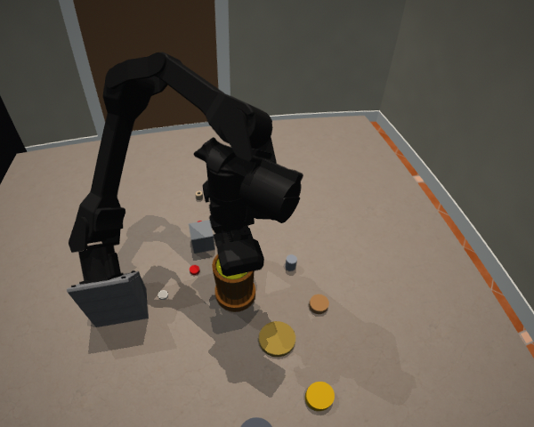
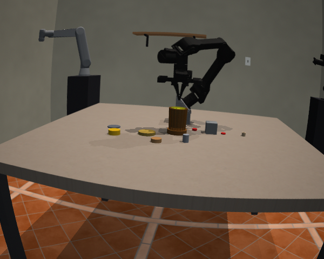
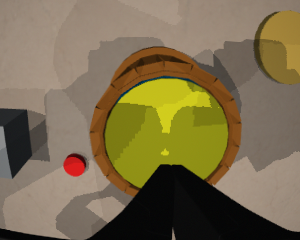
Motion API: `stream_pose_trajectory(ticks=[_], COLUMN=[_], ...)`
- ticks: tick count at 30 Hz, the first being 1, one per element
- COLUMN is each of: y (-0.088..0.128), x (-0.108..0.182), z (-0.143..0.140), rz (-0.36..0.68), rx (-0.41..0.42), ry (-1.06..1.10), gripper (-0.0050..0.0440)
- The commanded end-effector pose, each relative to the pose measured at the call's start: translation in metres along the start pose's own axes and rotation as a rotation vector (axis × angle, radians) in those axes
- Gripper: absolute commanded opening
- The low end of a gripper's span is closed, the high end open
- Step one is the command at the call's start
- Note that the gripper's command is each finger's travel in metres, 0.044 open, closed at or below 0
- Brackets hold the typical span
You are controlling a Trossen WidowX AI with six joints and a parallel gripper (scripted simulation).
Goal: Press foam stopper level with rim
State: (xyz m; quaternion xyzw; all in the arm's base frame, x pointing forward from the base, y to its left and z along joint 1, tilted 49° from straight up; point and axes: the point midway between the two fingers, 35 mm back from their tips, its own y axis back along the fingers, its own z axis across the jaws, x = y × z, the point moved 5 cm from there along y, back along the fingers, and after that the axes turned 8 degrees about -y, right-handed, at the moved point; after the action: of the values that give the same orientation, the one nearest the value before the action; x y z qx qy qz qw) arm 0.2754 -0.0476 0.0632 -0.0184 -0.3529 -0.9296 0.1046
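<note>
A brown ribbed jar (image 1: 234, 288) stands upright on the table; it also shows in the exterior view (image 2: 177, 120) and from above in the wrist view (image 3: 166, 120). A yellow-green foam stopper (image 3: 166, 128) (image 2: 177, 108) fills its mouth, its top about level with the rim. My gripper (image 2: 179, 97) is shut and empty, pointing straight down, its tips a short way above the stopper and apart from it. In the top view the gripper (image 1: 237, 257) hides most of the stopper.
Near the jar lie a grey cube (image 1: 201, 235), a red button (image 1: 194, 269), a small grey cylinder (image 1: 290, 262), a tan disc (image 1: 319, 303), an olive disc (image 1: 277, 338), a yellow disc (image 1: 319, 395), a white button (image 1: 163, 294) and a small beige spool (image 1: 198, 195).
</note>
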Motion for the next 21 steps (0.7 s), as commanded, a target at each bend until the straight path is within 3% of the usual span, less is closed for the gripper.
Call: stream_pose_trajectory(ticks=[1,21], y=[0.0348,0.0337], x=[-0.0001,0.0003], z=[-0.0011,-0.0016], rz=[-0.009,-0.024], rx=[0.005,0.008], ry=[0.004,0.001], gripper=[0.0000,0.0000])
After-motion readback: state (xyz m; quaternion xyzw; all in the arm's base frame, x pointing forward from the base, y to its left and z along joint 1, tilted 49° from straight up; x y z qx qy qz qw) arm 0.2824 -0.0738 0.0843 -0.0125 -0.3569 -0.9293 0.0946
